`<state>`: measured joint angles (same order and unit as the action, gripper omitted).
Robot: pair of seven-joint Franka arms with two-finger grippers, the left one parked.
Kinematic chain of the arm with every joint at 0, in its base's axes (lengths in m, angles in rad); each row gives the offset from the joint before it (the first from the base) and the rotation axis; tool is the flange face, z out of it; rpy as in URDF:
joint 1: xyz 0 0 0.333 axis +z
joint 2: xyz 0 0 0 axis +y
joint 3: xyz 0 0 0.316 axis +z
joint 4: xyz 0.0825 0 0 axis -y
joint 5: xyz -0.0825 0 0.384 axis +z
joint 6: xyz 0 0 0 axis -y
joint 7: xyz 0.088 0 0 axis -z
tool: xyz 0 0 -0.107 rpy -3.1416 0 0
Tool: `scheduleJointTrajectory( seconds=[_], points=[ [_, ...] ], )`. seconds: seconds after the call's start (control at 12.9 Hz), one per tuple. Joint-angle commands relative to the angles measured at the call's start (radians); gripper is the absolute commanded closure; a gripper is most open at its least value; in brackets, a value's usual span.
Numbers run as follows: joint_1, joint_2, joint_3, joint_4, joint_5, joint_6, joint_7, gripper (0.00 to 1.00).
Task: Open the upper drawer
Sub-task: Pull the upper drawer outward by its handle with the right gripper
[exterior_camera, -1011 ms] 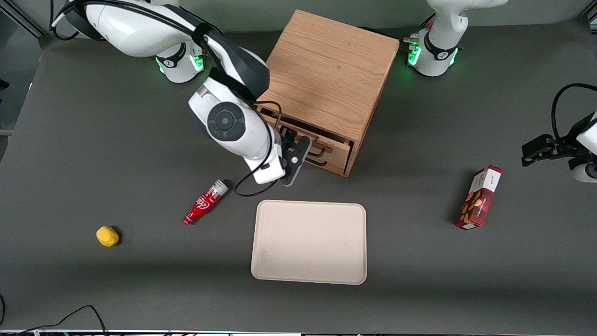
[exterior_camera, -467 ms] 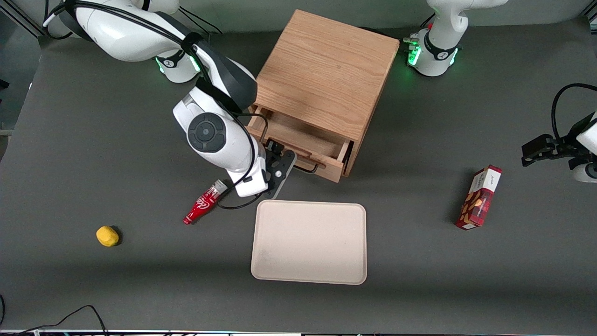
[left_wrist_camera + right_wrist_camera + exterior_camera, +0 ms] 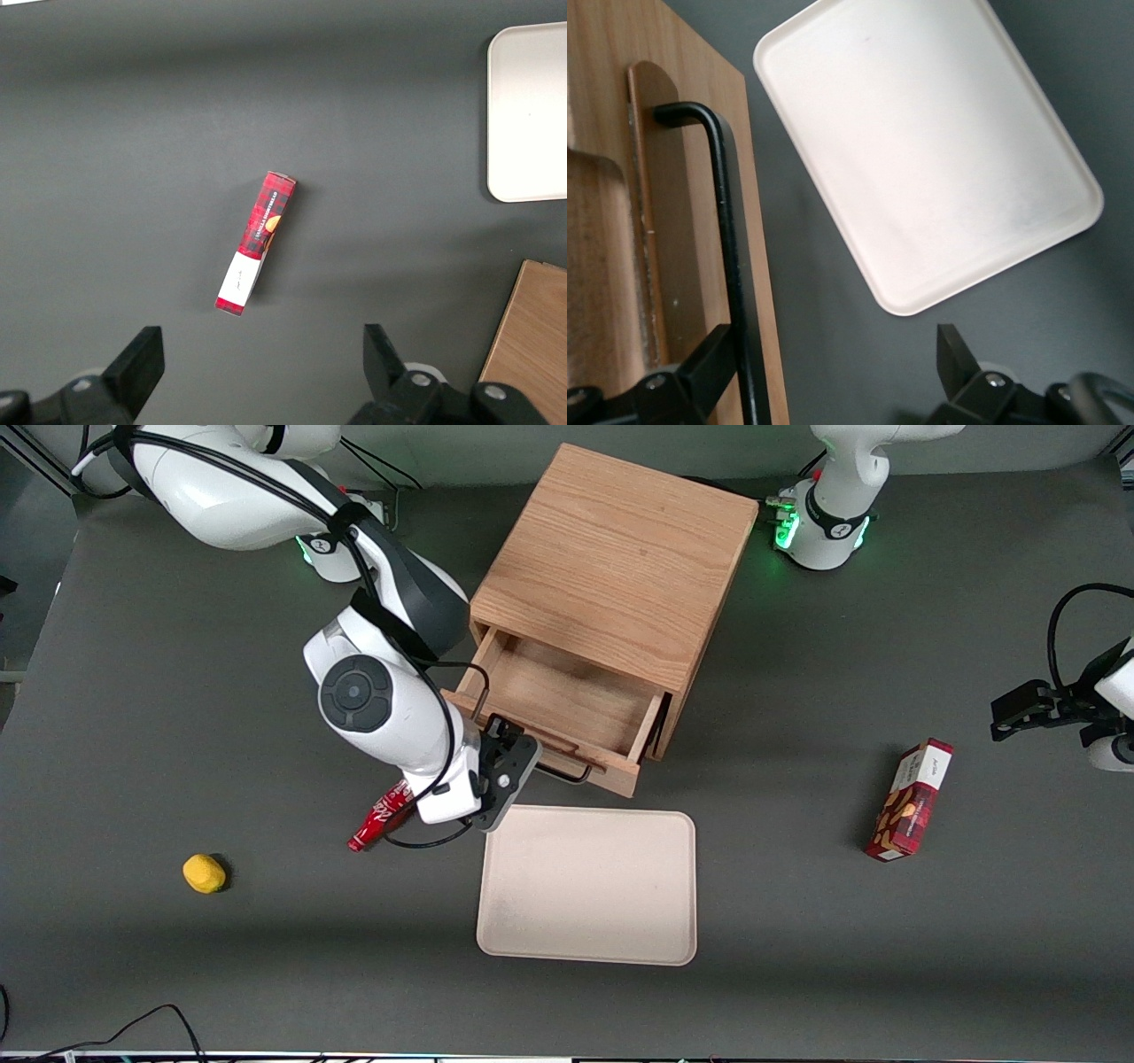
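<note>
The upper drawer of the light-oak cabinet stands pulled well out, and its inside is bare wood. Its thin black wire handle runs along the drawer front. My right gripper is at the handle's end toward the working arm's side. In the right wrist view the gripper is open wide. The handle passes between the fingers, close against one finger, in front of the drawer front. The lower drawer is hidden under the upper one.
A beige tray lies just nearer the front camera than the drawer, also in the right wrist view. A red bottle lies beside my wrist. A yellow lump lies toward the working arm's end, a red box toward the parked arm's.
The upper drawer has slid out from nearly shut to well open. My gripper moved with its handle toward the front camera and now partly covers the red bottle.
</note>
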<state>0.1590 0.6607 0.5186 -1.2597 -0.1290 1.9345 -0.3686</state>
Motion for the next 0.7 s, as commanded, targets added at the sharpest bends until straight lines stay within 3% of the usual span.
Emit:
scheduleJointTrajectory(
  seconds=[0.0, 0.62],
  points=[
    [0.007, 0.030, -0.020, 0.051, -0.015, 0.030, -0.021, 0.00],
    [0.004, 0.051, -0.057, 0.088, -0.015, 0.064, -0.069, 0.00]
  ],
)
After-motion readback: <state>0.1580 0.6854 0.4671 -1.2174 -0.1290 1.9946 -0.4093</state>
